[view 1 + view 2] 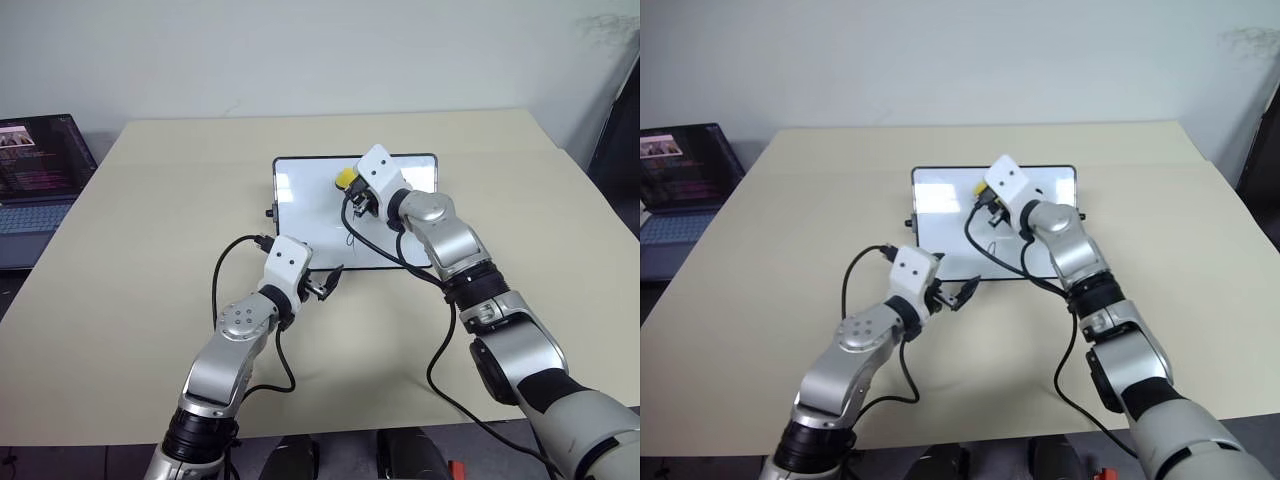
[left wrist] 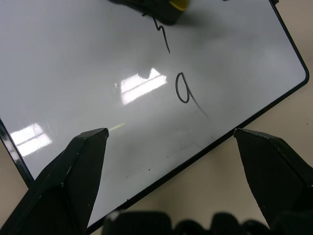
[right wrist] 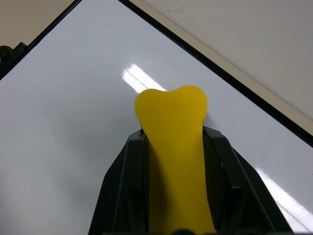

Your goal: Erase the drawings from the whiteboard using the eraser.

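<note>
head views: a beige table (image 1: 120, 300) carries the whiteboard (image 1: 300, 215), which is laid flat near the middle of the table, toward its far edge. the right gripper (image 1: 352, 186) is positioned over the far half of the board, with the yellow eraser (image 1: 345, 177) pinched between its fingers. the left gripper (image 1: 328, 282) is seen at the board's near edge, fingers spread, with nothing between them. black cables are looped from both wrists. a laptop (image 1: 35, 180) is placed beyond the table's left edge, its screen lit.

left wrist view: the two black fingers (image 2: 73, 171) are held wide apart over the board's near edge – the glossy surface and the thin black frame are visible between them. of the drawings (image 2: 183, 90), a mark like a 9 is seen in full; above it, a partial stroke is cut off by the dark underside of the eraser (image 2: 177, 5), which is set on or just over the board. whether contact is made cannot be told.

right wrist view: the eraser (image 3: 173, 147) is clamped between the black fingers (image 3: 122, 191), its rounded yellow end projecting past them over the white surface – the board's frame (image 3: 234, 83) and the table beyond are seen behind it.
</note>
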`<state>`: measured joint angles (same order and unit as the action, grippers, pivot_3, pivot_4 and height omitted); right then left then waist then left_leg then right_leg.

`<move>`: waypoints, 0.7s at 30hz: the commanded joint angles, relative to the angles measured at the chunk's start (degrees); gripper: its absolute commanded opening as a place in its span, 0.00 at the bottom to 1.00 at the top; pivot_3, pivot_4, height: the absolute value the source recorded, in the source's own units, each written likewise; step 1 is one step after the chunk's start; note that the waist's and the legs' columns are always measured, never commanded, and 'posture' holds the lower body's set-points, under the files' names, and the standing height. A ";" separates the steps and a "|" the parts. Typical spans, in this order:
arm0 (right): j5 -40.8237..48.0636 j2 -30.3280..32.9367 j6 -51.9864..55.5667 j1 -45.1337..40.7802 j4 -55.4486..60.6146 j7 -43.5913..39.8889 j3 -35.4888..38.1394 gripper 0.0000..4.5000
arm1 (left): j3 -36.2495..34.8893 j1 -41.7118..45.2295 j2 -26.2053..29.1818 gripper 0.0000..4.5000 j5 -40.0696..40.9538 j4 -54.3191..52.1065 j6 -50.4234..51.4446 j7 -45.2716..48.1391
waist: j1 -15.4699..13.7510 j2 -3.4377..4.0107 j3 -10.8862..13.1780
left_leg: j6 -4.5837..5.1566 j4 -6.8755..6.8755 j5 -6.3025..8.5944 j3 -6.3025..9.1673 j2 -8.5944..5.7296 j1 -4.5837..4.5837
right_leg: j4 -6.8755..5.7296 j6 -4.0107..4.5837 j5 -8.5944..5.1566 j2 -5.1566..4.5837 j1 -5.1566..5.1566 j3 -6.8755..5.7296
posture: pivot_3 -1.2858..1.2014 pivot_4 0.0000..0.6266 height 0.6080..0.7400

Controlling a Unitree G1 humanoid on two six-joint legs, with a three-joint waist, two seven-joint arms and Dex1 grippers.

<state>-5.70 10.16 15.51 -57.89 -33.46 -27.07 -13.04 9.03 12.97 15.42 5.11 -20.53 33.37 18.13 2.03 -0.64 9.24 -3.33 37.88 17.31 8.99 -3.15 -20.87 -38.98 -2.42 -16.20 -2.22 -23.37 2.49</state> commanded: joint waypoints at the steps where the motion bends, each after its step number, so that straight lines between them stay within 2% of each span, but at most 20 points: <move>1: -1.08 -0.50 -0.18 -1.36 -1.56 -0.02 -0.37 0.25 | -0.61 0.47 -0.13 1.00 -0.19 -3.65 0.21 -0.55 | 0.00 0.00 0.00 | 0.00 0.00 0.00 0.00 0.00 0.01 | -0.01 0.00 0.00 0.00 0.01 0.00 | 0.52 0.24 1.00; 9: -1.13 -1.18 1.67 1.18 -0.33 -0.57 -0.78 0.25 | -0.80 -0.18 -0.25 1.00 -0.22 -4.61 0.51 -1.48 | 0.04 0.00 -0.01 | 0.00 0.02 0.00 0.00 0.01 0.08 | -0.04 0.01 0.01 0.01 0.07 0.00 | 0.52 0.24 1.00; 15: -1.33 -1.09 6.48 7.09 5.40 -4.48 -3.65 0.25 | -1.34 -0.43 -0.46 1.00 -0.23 -5.51 1.15 -2.52 | 0.03 -0.01 -0.06 | 0.00 0.04 0.00 0.02 0.01 0.09 | -0.04 0.00 0.01 0.01 0.10 0.00 | 0.52 0.24 1.00; 21: -1.51 -1.08 9.01 10.50 9.42 -5.01 -5.07 0.25 | -1.62 -1.73 -0.28 1.00 -0.02 -6.42 1.36 -3.07 | -0.10 -0.01 -0.06 | 0.01 0.04 0.00 0.07 0.00 0.14 | -0.07 0.00 0.04 0.01 0.16 -0.05 | 0.52 0.24 1.00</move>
<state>-6.12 8.86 22.22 -48.42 -23.51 -32.33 -17.49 8.40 11.08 15.34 5.15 -24.30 34.85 15.49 1.93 -0.65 9.18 -3.32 37.92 17.30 9.07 -3.15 -20.73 -39.05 -2.42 -16.15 -2.21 -23.20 2.44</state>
